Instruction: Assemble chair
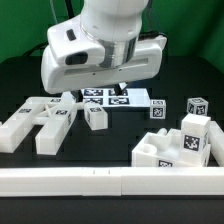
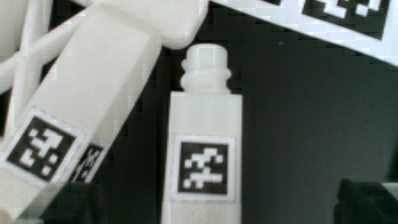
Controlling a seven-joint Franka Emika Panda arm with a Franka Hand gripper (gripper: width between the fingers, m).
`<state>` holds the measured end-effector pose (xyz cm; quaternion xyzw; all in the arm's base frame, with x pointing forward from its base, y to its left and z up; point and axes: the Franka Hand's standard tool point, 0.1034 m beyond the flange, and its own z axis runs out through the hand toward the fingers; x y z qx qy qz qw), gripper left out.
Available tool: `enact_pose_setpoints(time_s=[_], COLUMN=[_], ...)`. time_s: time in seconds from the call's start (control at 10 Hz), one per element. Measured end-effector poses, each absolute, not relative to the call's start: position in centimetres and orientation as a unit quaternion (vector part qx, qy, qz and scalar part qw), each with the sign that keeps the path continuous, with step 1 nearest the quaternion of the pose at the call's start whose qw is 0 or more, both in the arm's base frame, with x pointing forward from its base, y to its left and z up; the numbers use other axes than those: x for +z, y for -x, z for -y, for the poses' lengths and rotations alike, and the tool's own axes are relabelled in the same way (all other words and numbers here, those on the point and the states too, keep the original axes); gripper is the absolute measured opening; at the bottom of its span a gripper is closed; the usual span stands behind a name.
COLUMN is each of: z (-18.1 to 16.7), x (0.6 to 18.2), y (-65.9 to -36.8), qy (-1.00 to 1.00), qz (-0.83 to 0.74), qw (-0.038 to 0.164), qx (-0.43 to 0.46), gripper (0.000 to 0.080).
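1. Black tabletop [image 1: 20, 80] is carrying your chair's legs [image 1: 45, 125] at the exterior view's left and its blocky seat [image 1: 180, 148] at lower right.
2. Your gripper [image 1: 112, 88] is hanging mid-frame, jaws apart, gripping nothing.
3. It is hovering over a pegged leg [image 2: 205, 140].

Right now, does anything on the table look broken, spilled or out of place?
Nothing stands out. One leg stands upright, joined to the seat; the other chunky white plastic chair parts lie loose on the black table. None looks cracked or broken, and nothing is spilled.
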<state>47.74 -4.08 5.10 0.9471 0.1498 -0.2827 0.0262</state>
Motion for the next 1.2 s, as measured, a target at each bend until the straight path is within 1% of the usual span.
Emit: enact_pose_setpoints(time_s=[0.2,0.3,0.7,0.8,1.0,1.1,1.2], z=[4.5,4.6,4.6,4.8,4.9,4.7,4.7], x=[5.2,5.3,5.0,4.9,4.6,4.2,3.5], y=[-48.5,-48.7,-48.2,-47.9,-49.0,-49.7,-50.2], qy=[-0.947,-0.944,-0.939,-0.929,-0.905,-0.894,-0.894], qz=[-0.149,-0.164,-0.163,-0.158,-0.147,-0.143,-0.144], qw=[0.069,0.075,0.074,0.076,0.085,0.089,0.091], qx=[-0.275,-0.276,-0.293,-0.327,-0.391,-0.416,-0.415], gripper=[0.0648,0.0648,0.0648,0.0648,0.0648,0.0648,0.0648])
